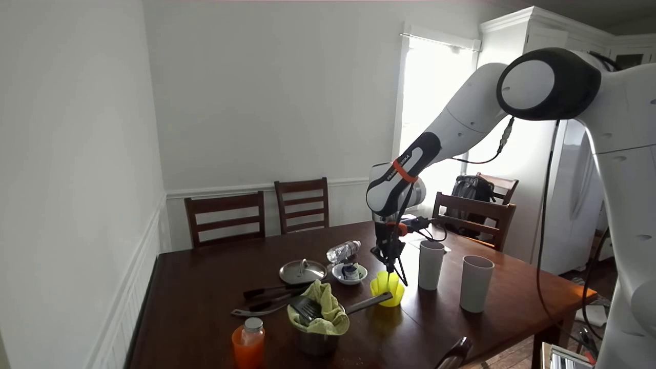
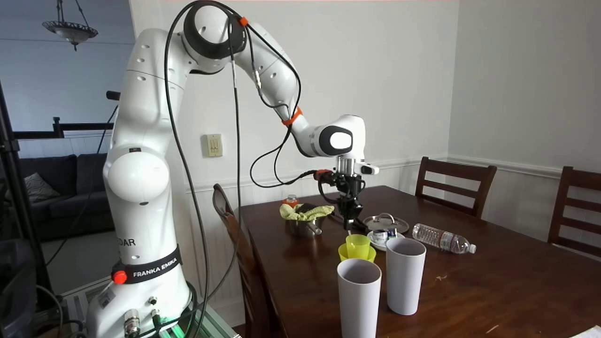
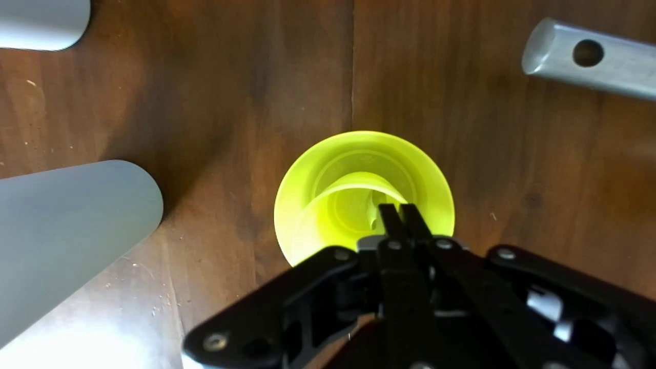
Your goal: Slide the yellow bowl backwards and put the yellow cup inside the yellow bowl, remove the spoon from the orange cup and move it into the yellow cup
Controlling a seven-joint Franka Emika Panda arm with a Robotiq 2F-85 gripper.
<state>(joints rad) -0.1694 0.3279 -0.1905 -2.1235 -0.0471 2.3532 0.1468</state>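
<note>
Spoon transfer: last step, release outstanding

Pincer hangs over the yellow cup, jaws together and, as judged, clamped on the spoon; in an exterior view a thin pale shaft runs from the tips down into the cup. Below the pincer, the yellow cup sits inside the bowl. The orange cup stands well apart from the pincer, beyond the pot; no spoon shows in it. Nesting and spoon removal are therefore judged complete; the bowl's slide cannot be verified. Next, as judged: confirm the spoon's end is inside the cup, part the jaws just enough to free it, then retract vertically without tipping the cup.
</note>
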